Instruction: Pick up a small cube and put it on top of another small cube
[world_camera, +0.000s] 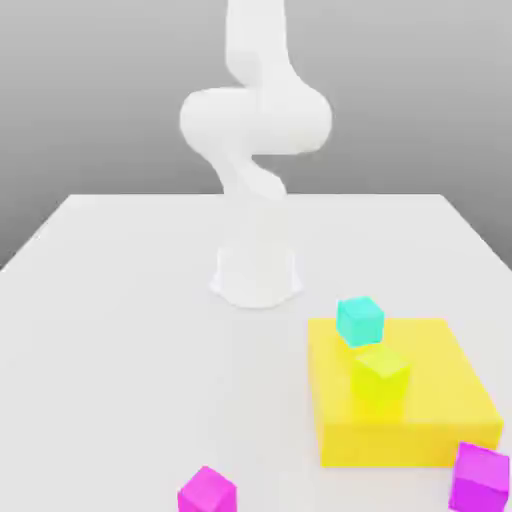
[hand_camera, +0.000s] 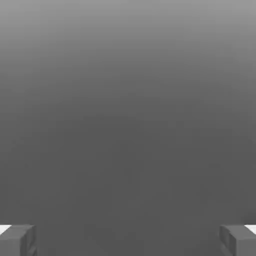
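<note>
The small hot-pink cube (world_camera: 207, 491) is seen on the white table (world_camera: 110, 330), at the near edge of the exterior view, with its bottom cut off. Wide bare table lies around it. The small turquoise cube (world_camera: 359, 320) sits at the back edge of the big yellow block (world_camera: 420, 400), just behind a small yellow-green cube (world_camera: 380, 375). A violet-purple cube (world_camera: 480, 478) is partly cut off in the corner. The pincer (hand_camera: 128, 240) is held wide open, gripping nothing. The white arm (world_camera: 255, 130) is cut off at the top.
</note>
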